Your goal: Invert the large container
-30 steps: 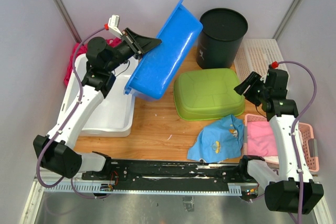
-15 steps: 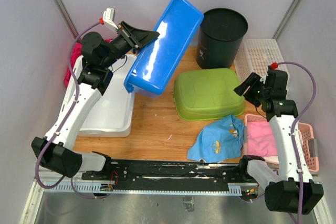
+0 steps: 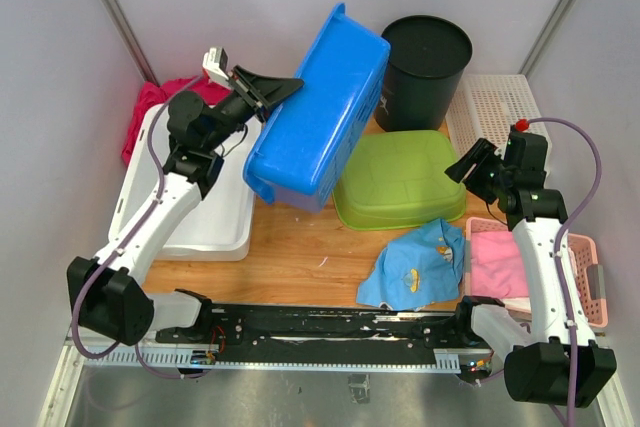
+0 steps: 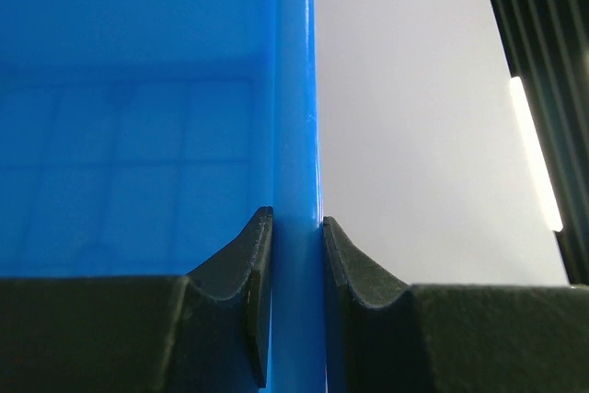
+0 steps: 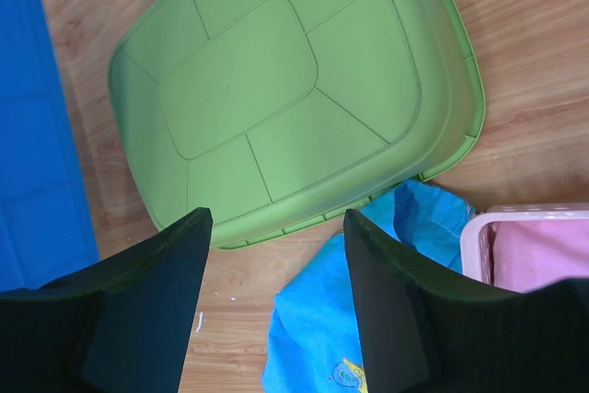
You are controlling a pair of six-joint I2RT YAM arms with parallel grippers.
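Reference: my own left and right. The large container point(image 3: 318, 117) stands tilted at the centre-rear of the table point(image 3: 300, 242). My left gripper point(image 3: 293, 81) is on its left rim. The shallow tray point(image 3: 205, 212) lies to its left, with the crumpled cloth point(image 3: 143, 112) behind that tray. The inverted tub point(image 3: 400, 177) lies just beside the container on its right. The round bin point(image 3: 425, 67) stands behind the tub, and the perforated panel point(image 3: 497, 107) lies right of the bin. The printed cloth point(image 3: 415, 262) lies in front of the tub, against the basket point(image 3: 592, 292) at front right. A folded cloth point(image 3: 495, 265) lies in the basket.
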